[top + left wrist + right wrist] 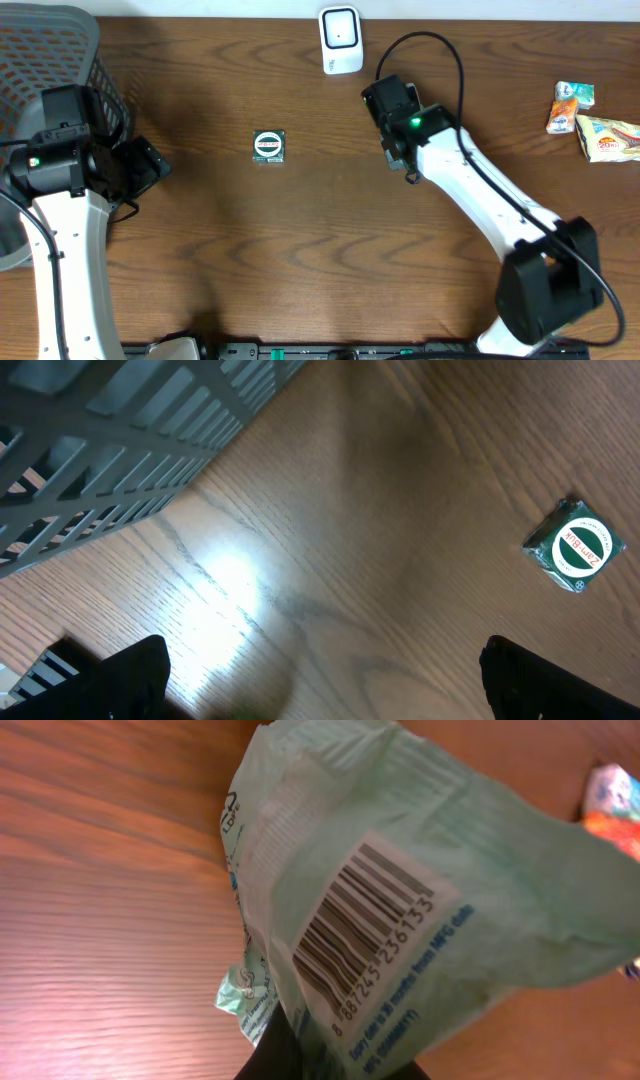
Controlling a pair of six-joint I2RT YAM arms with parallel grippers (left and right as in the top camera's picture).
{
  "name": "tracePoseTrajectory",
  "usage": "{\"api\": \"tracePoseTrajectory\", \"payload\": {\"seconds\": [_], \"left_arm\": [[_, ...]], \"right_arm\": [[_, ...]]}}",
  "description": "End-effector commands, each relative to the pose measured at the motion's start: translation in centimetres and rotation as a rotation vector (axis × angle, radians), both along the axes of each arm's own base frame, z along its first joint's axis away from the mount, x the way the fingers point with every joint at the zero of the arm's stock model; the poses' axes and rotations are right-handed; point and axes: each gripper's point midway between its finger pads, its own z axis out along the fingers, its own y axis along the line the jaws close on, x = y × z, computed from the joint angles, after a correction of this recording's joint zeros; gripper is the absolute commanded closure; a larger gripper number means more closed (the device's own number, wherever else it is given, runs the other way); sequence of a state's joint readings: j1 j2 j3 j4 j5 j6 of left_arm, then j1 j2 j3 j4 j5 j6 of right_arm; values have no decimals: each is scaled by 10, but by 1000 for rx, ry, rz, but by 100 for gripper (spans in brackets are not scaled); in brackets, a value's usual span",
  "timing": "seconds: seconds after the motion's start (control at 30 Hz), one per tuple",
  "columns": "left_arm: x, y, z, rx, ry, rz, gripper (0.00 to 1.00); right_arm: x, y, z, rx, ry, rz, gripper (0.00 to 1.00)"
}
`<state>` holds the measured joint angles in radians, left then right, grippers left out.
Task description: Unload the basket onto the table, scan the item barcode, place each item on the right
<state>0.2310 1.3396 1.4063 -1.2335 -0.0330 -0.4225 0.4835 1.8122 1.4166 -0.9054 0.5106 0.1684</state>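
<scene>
Overhead view: wooden table [300, 260], two arms in from the near edge. The right arm reaches up and left, and the right gripper [383, 97] sits just right of the white scanner [341, 40] at the far edge; they are near each other but apart. What it holds is hidden under the wrist from this angle.

Right wrist view: claw pressed together on a pale green packet [420, 890], pinching its lower end. The packet is lifted off the wood and tilted, filling most of the view. Its barcode [365, 925], on a white panel with digits below, faces the wrist camera and runs diagonally. Whether it faces the scanner, cannot tell.

Left wrist view: left gripper [320, 685] spread wide and empty, with one dark fingertip [130, 675] at each lower corner of the view and bare wood between them. A small green box [574, 547] with a round white label lies flat, well ahead of the fingers. The grey basket [60, 40] stands at the far left corner, just beside the left arm.

Two snack packets [590, 122] lie together at the right edge of the table.
</scene>
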Motion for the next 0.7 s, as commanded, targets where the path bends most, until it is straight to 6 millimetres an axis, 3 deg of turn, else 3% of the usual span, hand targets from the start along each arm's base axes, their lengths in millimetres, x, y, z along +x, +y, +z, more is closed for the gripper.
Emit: {"api": "tracePoseTrajectory", "payload": {"seconds": [0.0,0.23,0.43,0.53,0.67], "left_arm": [[-3,3,0,13,5,14,3],[-3,3,0,13,5,14,2],[-3,3,0,13,5,14,3],[-3,3,0,13,5,14,2],[-3,3,0,13,5,14,3]], "right_arm": [[1,-16,-23,-120,23,-54,99],[-11,-13,-63,-189,142,-25,98],[-23,7,-67,-200,171,35,83],[-36,31,-73,-146,212,88,76],[-48,56,-76,-114,236,149,58]]}}
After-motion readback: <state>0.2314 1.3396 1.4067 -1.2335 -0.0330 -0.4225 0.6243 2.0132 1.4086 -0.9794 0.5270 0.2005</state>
